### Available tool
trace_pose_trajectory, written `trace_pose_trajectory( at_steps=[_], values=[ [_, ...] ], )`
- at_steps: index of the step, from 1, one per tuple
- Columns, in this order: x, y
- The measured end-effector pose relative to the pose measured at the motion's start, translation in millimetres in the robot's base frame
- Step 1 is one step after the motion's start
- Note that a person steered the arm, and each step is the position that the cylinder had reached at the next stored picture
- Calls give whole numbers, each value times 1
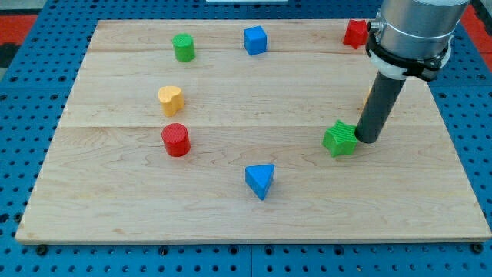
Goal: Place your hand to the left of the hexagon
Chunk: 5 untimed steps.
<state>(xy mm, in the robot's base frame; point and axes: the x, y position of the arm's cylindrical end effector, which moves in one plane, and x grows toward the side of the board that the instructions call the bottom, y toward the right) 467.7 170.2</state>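
Observation:
My tip (367, 141) rests on the board just right of a green star (339, 138), touching or nearly touching it. A thin yellow-orange sliver (367, 95) shows at the rod's left edge, and the rest of that block is hidden behind the rod, so I cannot make out its shape. No hexagon shows plainly. A red block (354, 33) sits at the view's top right, partly covered by the arm.
A green cylinder (183, 48) and a blue cube (255, 40) sit near the top. A yellow heart (171, 100) and a red cylinder (176, 140) are at the left. A blue triangle (260, 180) lies low in the middle. The wooden board (115, 208) lies on blue pegboard.

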Motion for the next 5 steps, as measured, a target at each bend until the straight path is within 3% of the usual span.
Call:
trace_pose_trajectory(
  at_steps=[5],
  values=[
    [-26,-4]
  ],
)
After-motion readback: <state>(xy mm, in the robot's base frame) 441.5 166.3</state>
